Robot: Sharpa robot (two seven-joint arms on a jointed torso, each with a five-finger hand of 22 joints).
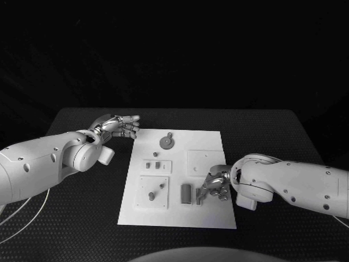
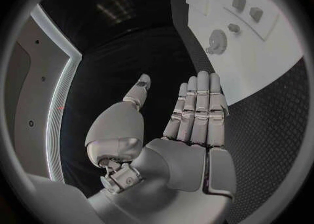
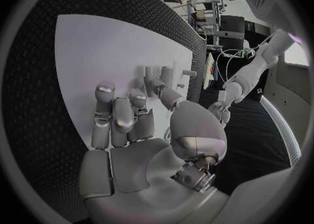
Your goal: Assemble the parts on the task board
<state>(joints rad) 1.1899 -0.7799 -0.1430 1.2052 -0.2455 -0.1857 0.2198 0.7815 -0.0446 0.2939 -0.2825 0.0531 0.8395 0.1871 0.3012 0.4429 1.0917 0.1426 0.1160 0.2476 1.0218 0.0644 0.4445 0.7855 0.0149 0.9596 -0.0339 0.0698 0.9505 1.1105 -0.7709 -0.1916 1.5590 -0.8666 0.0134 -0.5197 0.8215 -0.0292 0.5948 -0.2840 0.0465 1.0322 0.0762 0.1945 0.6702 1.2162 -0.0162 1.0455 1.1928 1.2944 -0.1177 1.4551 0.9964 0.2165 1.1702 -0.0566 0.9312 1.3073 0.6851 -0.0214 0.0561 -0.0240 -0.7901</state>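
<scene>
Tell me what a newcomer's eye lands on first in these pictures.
First, the white task board in the middle of the black table, with small grey parts on it. Next, the right hand, lowered over the parts near the board's right side; whether it holds one cannot be told. The left hand hangs off the board's far left corner with nothing in it, fingers together and thumb apart.

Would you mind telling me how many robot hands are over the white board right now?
1. The right hand is over the board near its right edge, beside the small parts. The left hand hovers off the board, past its far-left corner.
</scene>
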